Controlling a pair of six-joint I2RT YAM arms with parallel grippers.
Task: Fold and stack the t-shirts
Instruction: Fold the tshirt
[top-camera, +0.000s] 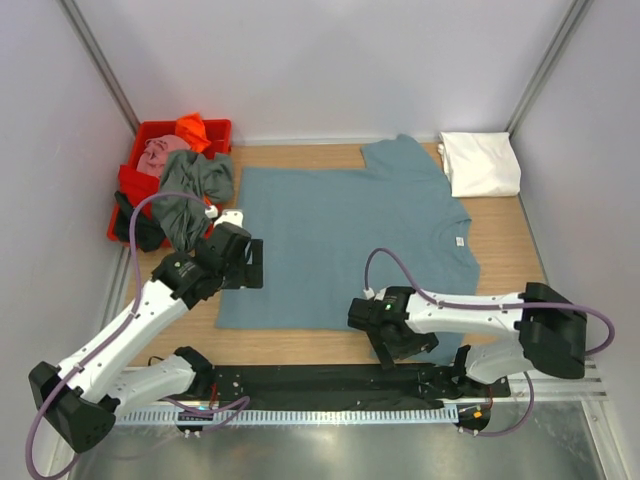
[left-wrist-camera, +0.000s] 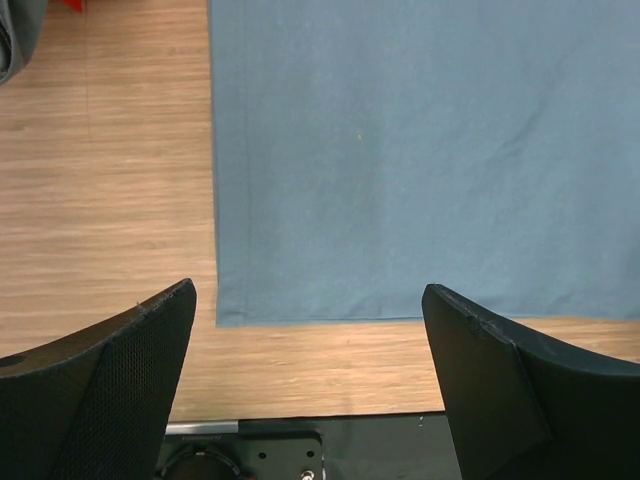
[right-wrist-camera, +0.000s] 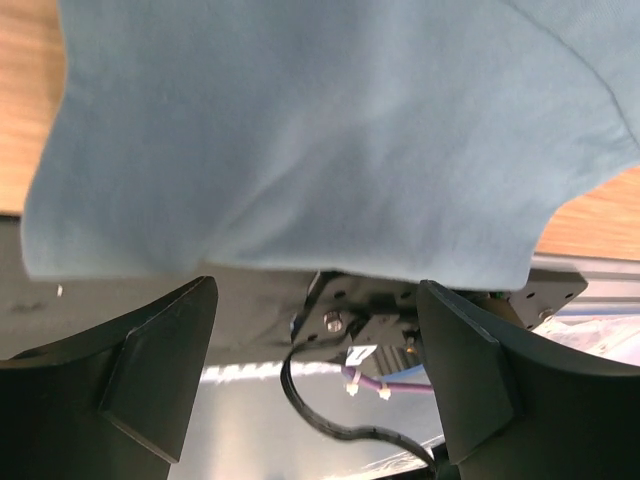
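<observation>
A dusty teal-blue t-shirt (top-camera: 350, 235) lies spread flat on the wooden table, its neck with a small white label (top-camera: 459, 241) towards the right. My left gripper (top-camera: 243, 266) hovers open over the shirt's near-left hem corner (left-wrist-camera: 222, 316), its fingers (left-wrist-camera: 120, 380) empty above the shirt's left edge. My right gripper (top-camera: 400, 345) is open at the near sleeve (right-wrist-camera: 300, 140), which drapes over the table's front edge; nothing sits between its fingers (right-wrist-camera: 160, 370). A folded white t-shirt (top-camera: 481, 163) rests at the back right. Grey-green (top-camera: 195, 190), pink (top-camera: 160, 152) and orange (top-camera: 192, 128) shirts fill the tub.
A red plastic tub (top-camera: 132, 185) stands at the back left, with grey-green cloth spilling over its side. The black base plate (top-camera: 320, 380) and a metal rail run along the near edge. Grey walls close in the left, back and right.
</observation>
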